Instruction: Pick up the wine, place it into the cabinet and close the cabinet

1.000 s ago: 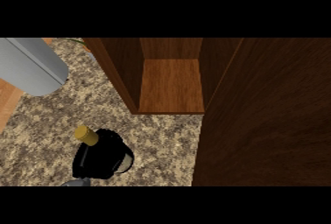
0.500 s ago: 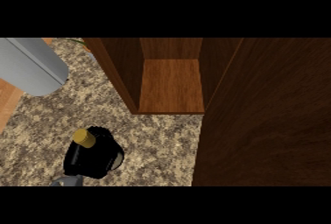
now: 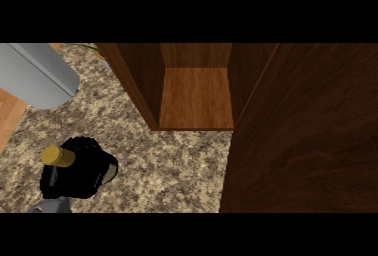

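The wine bottle shows mostly as a gold cap [image 3: 59,156] sticking out of my left hand [image 3: 80,175] at the lower left, above the speckled counter [image 3: 170,165]. The black fingers are curled round the dark bottle and hide most of its body. The grey forearm [image 3: 50,206] enters from the lower edge. The wooden cabinet [image 3: 140,85] stands open at the top middle, its bare shelf [image 3: 196,100] up and to the right of the hand. Its dark door [image 3: 303,130] stands swung out and fills the right side. My right hand does not show.
A thick grey cylinder [image 3: 33,75] lies across the upper left corner. The counter's edge [image 3: 11,135] runs along the far left, with orange-brown wood beyond it. Open counter lies between the hand and the cabinet's front.
My left hand has carried the bottle a little to the left, away from the cabinet. The cabinet and its door have not moved.
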